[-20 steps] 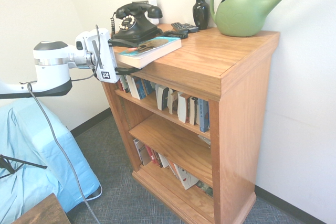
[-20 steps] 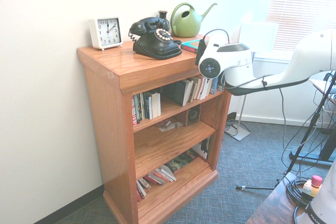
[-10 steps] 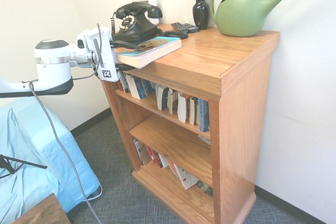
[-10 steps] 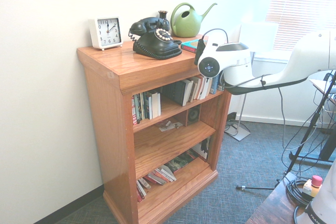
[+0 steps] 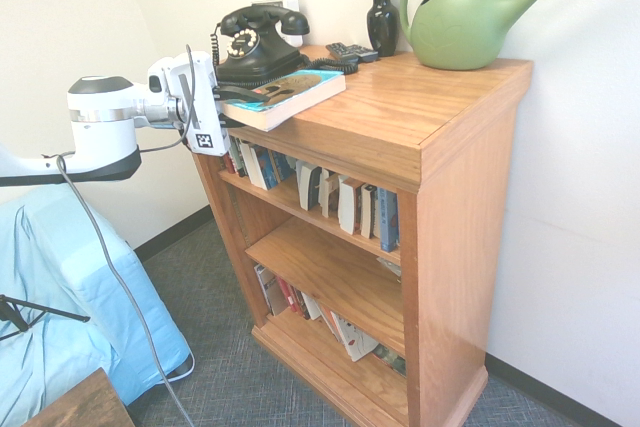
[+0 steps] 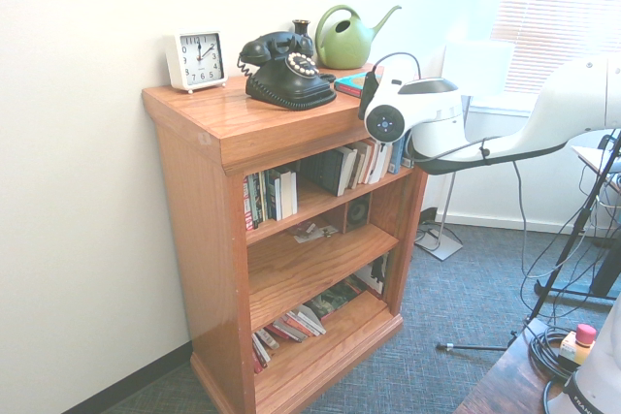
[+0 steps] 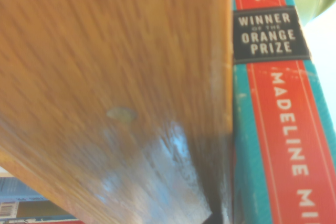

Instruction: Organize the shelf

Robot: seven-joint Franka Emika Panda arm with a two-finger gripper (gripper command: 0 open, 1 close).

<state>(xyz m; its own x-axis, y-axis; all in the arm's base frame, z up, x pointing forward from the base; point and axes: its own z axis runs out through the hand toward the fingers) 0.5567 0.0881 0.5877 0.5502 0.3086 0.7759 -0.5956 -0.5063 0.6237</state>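
The pincer [image 5: 232, 112] is held level at the overhanging corner of the shelf's top and is seen clenched on the teal paperback book with a red-striped spine [image 5: 285, 97], which lies flat on that top and juts past its edge. Directly beyond the pincer, the waist-high orange-brown oak shelf [image 5: 440, 207] is found against the wall. Behind the book a black rotary telephone [image 5: 258, 42] is set, and farther off a green plastic watering can [image 5: 465, 17].

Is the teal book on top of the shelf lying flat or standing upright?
Flat. The teal book lies cover-up on the shelf top, one end jutting past the edge toward the gripper, beside the black telephone.
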